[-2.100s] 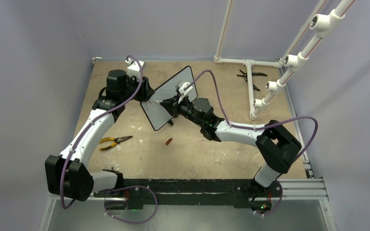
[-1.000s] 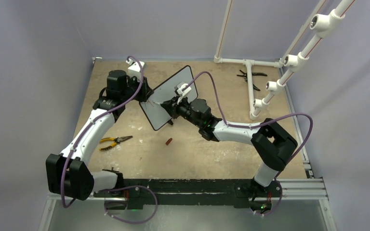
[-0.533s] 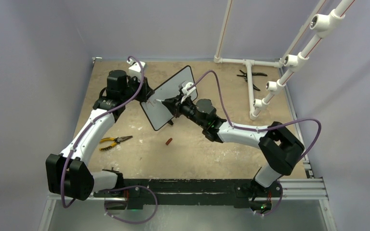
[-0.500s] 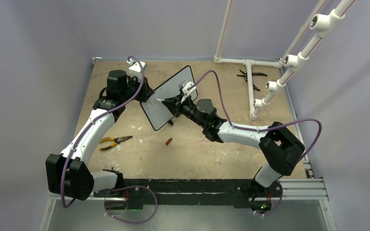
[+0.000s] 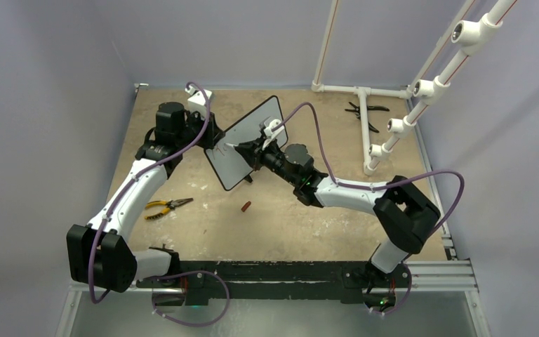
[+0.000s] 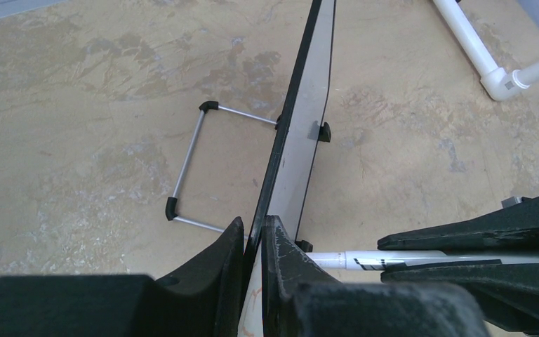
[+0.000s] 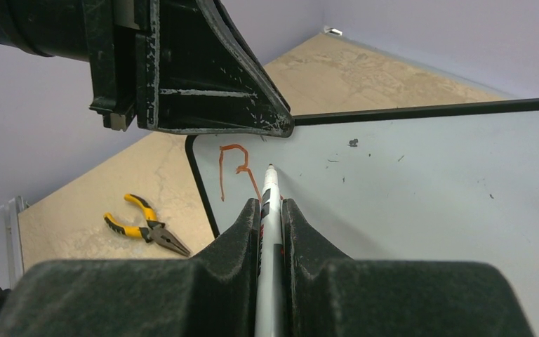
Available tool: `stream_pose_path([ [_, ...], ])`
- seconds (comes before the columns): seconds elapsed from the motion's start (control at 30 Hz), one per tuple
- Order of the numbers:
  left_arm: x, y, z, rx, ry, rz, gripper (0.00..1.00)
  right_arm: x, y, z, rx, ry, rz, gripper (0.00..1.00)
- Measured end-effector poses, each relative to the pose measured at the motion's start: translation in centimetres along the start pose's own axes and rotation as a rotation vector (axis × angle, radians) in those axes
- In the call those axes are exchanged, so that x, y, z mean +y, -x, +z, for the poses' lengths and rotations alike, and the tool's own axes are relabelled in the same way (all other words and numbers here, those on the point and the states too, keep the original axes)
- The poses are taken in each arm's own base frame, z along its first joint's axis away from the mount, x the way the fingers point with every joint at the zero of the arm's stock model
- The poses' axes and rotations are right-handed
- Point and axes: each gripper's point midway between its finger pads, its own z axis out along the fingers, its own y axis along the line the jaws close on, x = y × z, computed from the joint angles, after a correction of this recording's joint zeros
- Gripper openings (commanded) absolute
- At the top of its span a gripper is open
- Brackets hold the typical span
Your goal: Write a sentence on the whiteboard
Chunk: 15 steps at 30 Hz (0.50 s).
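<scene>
The whiteboard (image 5: 251, 133) stands tilted on the table, with a black frame and a white face. My left gripper (image 5: 214, 142) is shut on its left edge; in the left wrist view the board (image 6: 307, 133) is edge-on between the fingers (image 6: 254, 235). My right gripper (image 5: 250, 149) is shut on a white marker (image 7: 269, 203), whose tip is at the board's face (image 7: 428, 182). Of the sentence, only a red mark shaped like an R (image 7: 235, 165) and a small red mark beside it show, near the board's upper left corner. The marker also shows in the left wrist view (image 6: 393, 258).
Yellow-handled pliers (image 5: 167, 206) and a small red cap (image 5: 245, 206) lie on the table in front of the board. Black pliers (image 5: 363, 112) lie by a white pipe frame (image 5: 393, 126) at the back right. The board's wire stand (image 6: 189, 165) sticks out behind it.
My right arm has shifted slightly, carrying the marker tip a little up and left across the board. The left arm and the board have stayed put.
</scene>
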Motion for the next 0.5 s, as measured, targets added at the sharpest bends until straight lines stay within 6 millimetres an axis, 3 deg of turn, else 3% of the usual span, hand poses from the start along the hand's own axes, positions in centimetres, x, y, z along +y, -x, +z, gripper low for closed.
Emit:
stream_pose_path([
  [0.3,0.0,0.0,0.0,0.0,0.0,0.001,0.0,-0.2,-1.2,0.4,0.02,-0.003,0.001,0.0],
  [0.5,0.0,0.0,0.0,0.0,0.0,0.0,0.0,-0.1,-0.7,0.6,0.007,0.0,0.001,0.0],
])
